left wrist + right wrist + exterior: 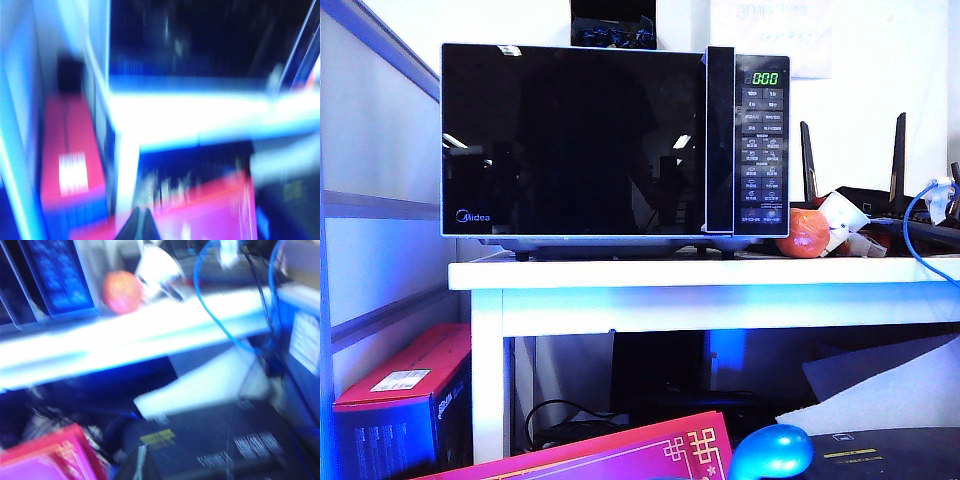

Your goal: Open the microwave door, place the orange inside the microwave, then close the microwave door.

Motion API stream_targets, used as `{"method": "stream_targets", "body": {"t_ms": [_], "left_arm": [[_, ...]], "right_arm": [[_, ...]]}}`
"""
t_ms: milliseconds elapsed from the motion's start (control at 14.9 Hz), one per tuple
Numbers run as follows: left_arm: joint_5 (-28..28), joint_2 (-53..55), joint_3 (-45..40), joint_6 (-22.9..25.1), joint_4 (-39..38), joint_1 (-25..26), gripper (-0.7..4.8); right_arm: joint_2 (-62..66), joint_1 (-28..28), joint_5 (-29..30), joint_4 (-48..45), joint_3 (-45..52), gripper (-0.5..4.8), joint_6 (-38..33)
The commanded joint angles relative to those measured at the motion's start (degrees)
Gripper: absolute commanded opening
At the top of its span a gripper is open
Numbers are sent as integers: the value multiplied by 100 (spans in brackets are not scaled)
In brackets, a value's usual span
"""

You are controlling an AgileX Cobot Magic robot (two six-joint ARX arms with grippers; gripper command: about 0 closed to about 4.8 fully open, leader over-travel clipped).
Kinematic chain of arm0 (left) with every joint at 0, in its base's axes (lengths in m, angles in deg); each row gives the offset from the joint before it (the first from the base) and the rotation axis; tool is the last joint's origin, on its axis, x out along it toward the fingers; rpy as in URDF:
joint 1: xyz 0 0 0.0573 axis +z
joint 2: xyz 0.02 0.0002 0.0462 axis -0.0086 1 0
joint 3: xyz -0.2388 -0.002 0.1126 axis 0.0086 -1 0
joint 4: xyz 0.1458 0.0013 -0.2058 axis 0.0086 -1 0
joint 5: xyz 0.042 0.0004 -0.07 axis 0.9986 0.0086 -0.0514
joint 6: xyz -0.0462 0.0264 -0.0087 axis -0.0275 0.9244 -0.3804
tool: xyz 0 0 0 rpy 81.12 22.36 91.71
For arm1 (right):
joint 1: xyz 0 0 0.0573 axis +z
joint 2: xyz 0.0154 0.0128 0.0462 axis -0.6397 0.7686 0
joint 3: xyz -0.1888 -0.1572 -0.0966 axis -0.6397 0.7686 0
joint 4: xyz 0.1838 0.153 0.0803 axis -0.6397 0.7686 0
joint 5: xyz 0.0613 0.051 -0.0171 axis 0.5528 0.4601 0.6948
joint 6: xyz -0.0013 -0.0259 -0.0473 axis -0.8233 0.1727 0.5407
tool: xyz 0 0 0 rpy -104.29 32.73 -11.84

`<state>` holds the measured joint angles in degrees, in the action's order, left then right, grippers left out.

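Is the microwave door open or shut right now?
Shut. The microwave door sits flush against the control panel, nothing of the inside showing.

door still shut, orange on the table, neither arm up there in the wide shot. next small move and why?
Probably raise the left gripper, shut and low below the table, toward the handle strip of the microwave door. The door is closed, so the orange beside the microwave cannot go in yet. The right gripper, shut, isn't clearly visible in its blurred wrist view.

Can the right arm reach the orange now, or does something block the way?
Probably yes. The orange sits near the table's front edge beside the microwave, open from the front. A crumpled white cup touches it. The shut right gripper is below.
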<state>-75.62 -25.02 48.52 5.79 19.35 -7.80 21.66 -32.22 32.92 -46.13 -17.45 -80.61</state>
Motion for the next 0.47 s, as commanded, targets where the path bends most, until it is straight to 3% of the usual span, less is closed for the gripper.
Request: {"method": "stream_targets", "body": {"t_ms": [67,201,469], "left_arm": [[758,-13,704,-122,98,-4,-5],[1040,367,1397,26,107,-2,-5],[922,2603,3547,616,131,-2,-5]], "right_arm": [[-7,4,227,-313,-315,-1,11],[-2,4,251,-319,-734,-1,11],[605,4,155,-382,-1810,-1,98]]}}
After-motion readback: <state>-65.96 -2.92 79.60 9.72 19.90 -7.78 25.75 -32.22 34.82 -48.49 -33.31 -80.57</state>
